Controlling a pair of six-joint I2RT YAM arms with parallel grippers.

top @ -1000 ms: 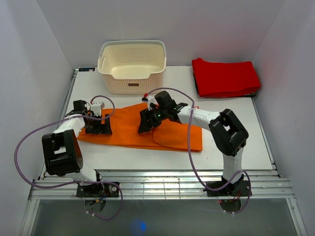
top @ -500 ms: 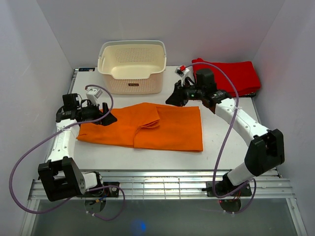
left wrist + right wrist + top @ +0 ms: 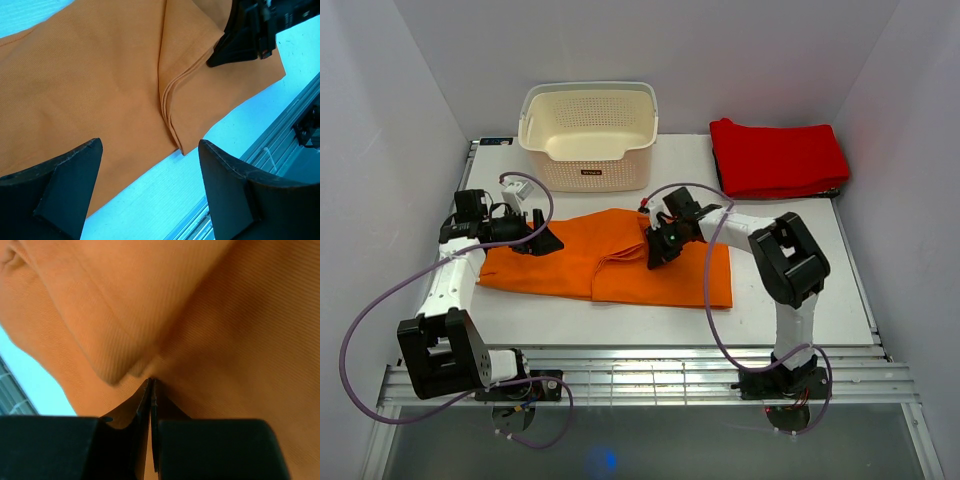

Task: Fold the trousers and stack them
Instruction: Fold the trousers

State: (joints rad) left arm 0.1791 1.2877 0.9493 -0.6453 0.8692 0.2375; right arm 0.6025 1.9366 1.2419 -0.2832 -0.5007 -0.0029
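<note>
On our white table, walled in white, the left arm reaches over the left end of the one pair of trousers lying mid-table, the left gripper spread wide. The right arm bends back, the right gripper closed, tips on the cloth. We count one basket and one red cloth.

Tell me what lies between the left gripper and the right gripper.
The orange trousers fill that stretch, a fold edge crossing it, from left gripper to right gripper; the top external view shows it.
</note>
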